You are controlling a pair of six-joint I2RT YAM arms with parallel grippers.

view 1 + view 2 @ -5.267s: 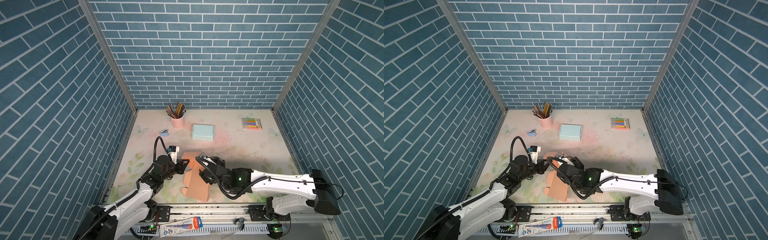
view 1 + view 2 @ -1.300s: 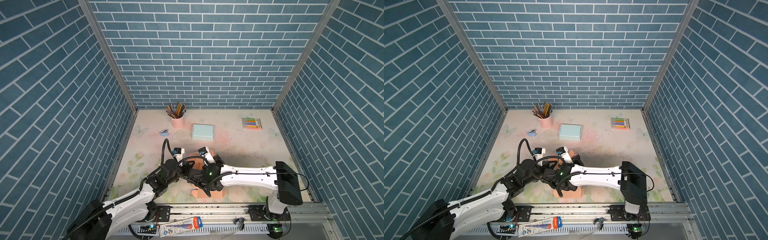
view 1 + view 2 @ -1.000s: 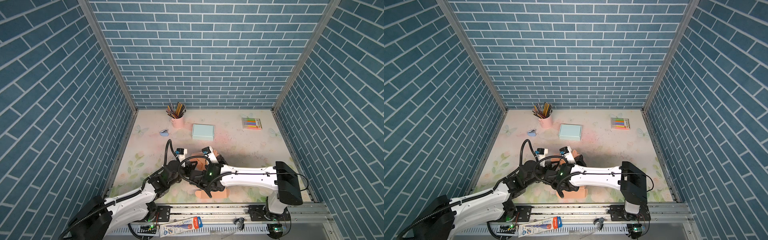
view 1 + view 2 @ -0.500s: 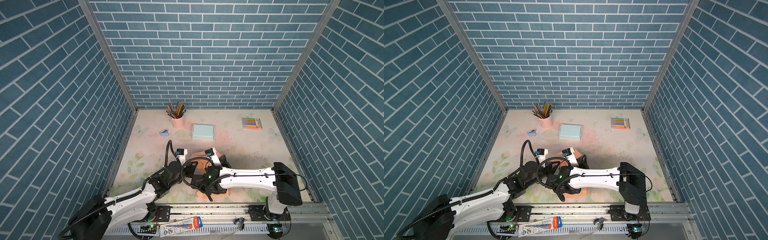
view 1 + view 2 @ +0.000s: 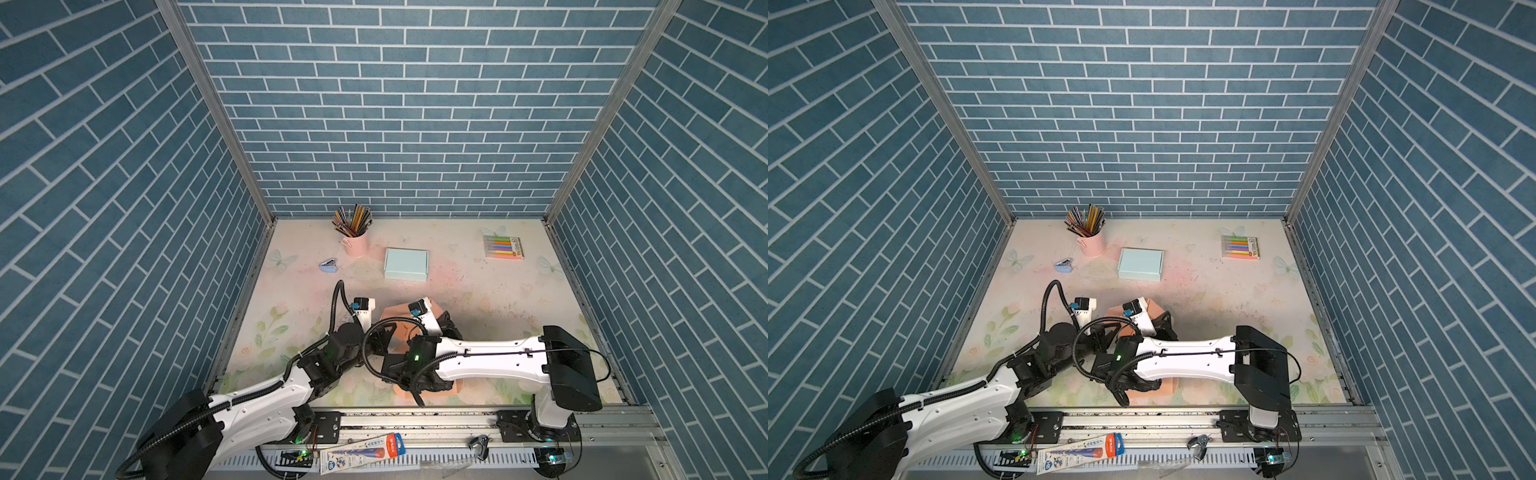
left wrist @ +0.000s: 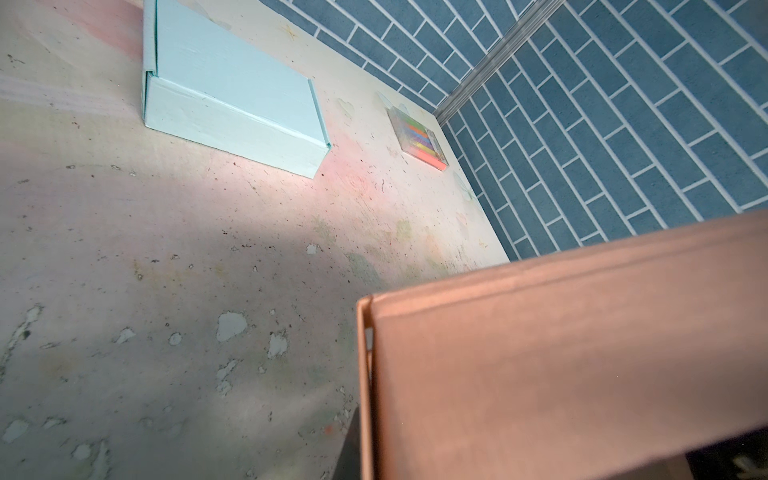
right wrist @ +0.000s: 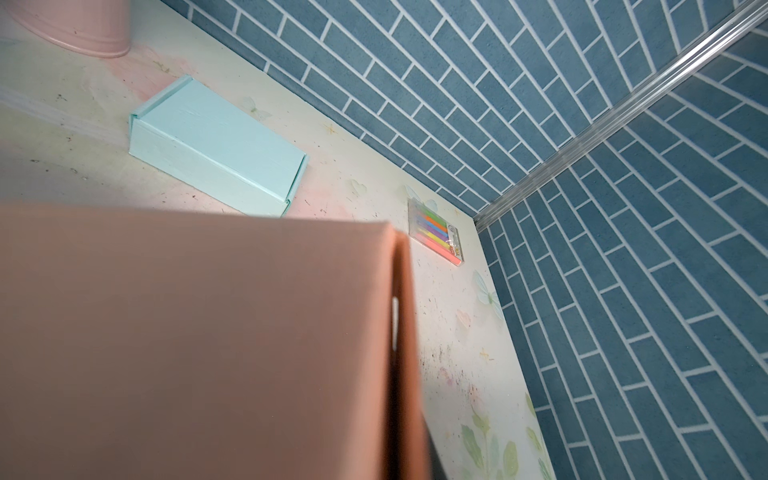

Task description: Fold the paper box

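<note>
The paper box (image 5: 397, 312) is salmon-coloured cardboard lying near the table's front, mostly covered by both arms in both top views; another strip of it (image 5: 1168, 384) shows under the right forearm. My left gripper (image 5: 380, 338) sits at its left side and my right gripper (image 5: 446, 328) at its far right corner. In the left wrist view a blurred box panel (image 6: 561, 374) lies very close and covers the jaws. The right wrist view is the same, with a panel (image 7: 199, 340) hiding the jaws. My left gripper most likely pinches the cardboard; whether the right one does is hidden.
A closed light blue box (image 5: 406, 264), a pink cup of pencils (image 5: 355, 245), a small blue clip (image 5: 329, 266) and a pack of coloured markers (image 5: 503, 247) lie toward the back. Brick-patterned walls enclose three sides. The metal rail (image 5: 415, 419) runs along the front.
Over the last second the right wrist has shifted a little to the right and toward the front over the box. The left arm has barely moved.
</note>
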